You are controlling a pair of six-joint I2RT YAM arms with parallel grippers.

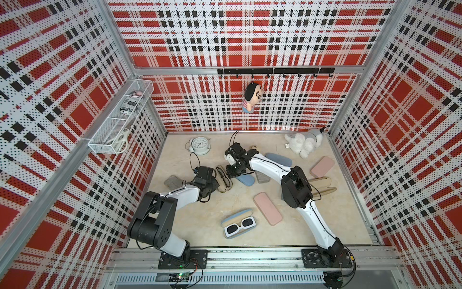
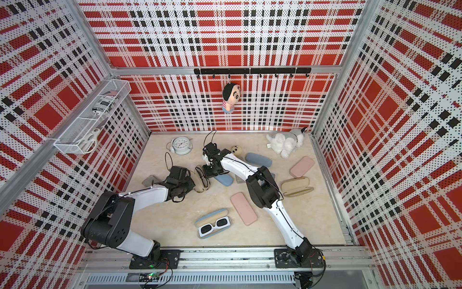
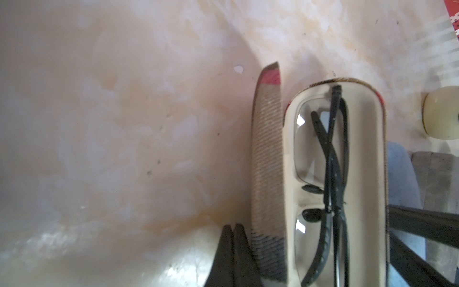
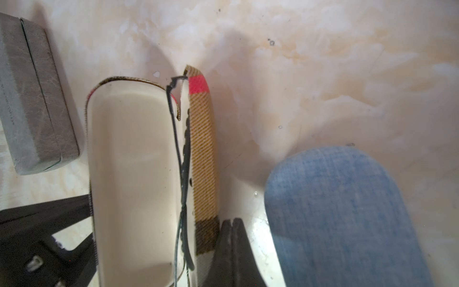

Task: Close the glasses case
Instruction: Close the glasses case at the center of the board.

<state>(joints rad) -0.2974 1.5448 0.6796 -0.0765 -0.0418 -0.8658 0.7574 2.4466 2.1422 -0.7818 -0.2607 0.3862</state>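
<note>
On the bench (image 1: 202,225), left of centre, the left claw (image 3: 233,227) has its jaws shut and holds nothing. Its tips stand just beside the woven outer face of one half of the plaid case (image 3: 367,174); whether they touch it cannot be told. The right claw (image 4: 232,222), also closed on nothing, stands just beside the outer face of the opposite half.

The plaid case lies between the two claws. It is open, with its halves set at an angle to each other. The left wrist view shows a cream-lined half carrying folded black-framed glasses (image 3: 330,174). The right wrist view shows the other cream-lined half bare, with the glasses seen edge-on along the hinge side. The outer fabric is tan weave with a red band near one end and a dark band near the other.

A blue case (image 4: 342,218), closed, lies near the right claw on the side away from the plaid case. A grey case (image 4: 32,99), also closed, lies beyond the plaid case and apart from it.

Farther out, in a top view:
- Toward the front, a pink case (image 1: 267,209) and white sunglasses (image 1: 240,224) in an open sunglasses case (image 1: 235,216).
- Near the back wall, a clock (image 1: 200,145) and a plush dog (image 1: 303,142), well apart.
</note>
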